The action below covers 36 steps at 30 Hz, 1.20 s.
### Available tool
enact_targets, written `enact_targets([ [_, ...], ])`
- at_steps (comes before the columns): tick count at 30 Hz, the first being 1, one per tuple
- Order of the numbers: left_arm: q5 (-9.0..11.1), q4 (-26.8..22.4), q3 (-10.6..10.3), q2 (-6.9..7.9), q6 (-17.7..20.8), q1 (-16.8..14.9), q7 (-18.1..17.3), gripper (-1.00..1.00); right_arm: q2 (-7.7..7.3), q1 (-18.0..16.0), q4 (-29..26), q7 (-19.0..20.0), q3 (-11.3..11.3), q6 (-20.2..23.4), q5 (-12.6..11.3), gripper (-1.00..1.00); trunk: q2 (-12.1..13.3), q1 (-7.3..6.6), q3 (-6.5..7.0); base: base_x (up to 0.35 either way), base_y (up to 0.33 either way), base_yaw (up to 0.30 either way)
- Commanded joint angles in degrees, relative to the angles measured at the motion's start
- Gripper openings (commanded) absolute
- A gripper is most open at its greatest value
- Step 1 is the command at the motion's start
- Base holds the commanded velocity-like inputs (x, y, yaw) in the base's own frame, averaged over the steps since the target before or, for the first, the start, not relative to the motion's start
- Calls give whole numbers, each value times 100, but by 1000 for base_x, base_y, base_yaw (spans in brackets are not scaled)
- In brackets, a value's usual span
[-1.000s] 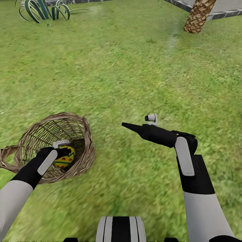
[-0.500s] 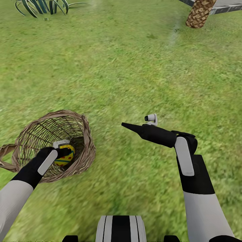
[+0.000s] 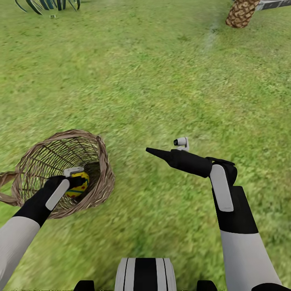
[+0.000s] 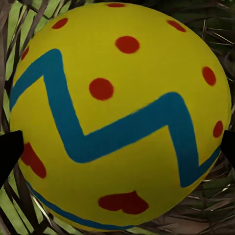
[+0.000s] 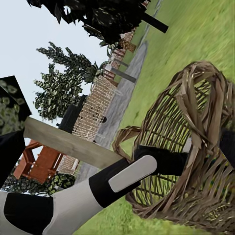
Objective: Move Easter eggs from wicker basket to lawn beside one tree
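In the head view, the left gripper is reached into the wicker basket on the lawn, at 1 Easter egg. The right gripper is held over grass, its fingers apparently pressed together. A scaly palm trunk stands far off.

In the left wrist view, the egg is flanked by dark fingers; whether it is gripped cannot be told. A straight lift would be best, so the weave is not snagged.

In the right wrist view, the basket is seen with the left arm inside.

- Mottled green grass stretches all around.
- A scaly palm trunk stands far right.
- Spiky plant far left.
- Brick wall, dark trees, pale sky beyond.
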Motion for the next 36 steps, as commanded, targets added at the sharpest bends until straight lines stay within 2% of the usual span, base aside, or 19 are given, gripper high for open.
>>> enact_targets([
  [1,243,139,-28,7,-59,2,33,100,2,0,0,25,-5,23,15,100,-2,4,-27,0,0,0],
  [34,243,192,-28,7,-59,2,41,100,-6,8,0,34,-4,23,10,100,-2,4,-27,0,0,0],
  [35,243,192,-28,7,-59,2,41,-100,-6,10,0,34,-4,23,10,100,-2,4,-27,0,0,0],
  [36,243,192,-31,7,-61,2,41,-100,-6,11,0,34,-4,23,8,100,-2,4,-27,0,0,0],
])
